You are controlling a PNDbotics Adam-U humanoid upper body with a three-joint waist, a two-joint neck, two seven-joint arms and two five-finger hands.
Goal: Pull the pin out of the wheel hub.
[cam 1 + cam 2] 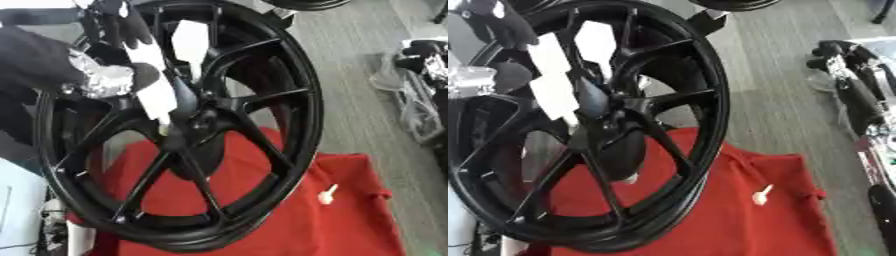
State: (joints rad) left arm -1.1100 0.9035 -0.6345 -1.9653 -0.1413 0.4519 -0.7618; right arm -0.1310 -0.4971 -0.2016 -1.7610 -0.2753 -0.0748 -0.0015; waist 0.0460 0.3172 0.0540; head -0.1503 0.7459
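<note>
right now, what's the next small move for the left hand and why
Probably ease the left hand to the white pieces at the hub. A small white pin-shaped piece lies loose on the red cloth, apart from the wheel, but something still sticks out at the hub, so the pull does not look done.

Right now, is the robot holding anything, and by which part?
It cannot be told. The left hand is at the upper rim of the wheel, black against black. The small white piece lies unheld on the red cloth.
</note>
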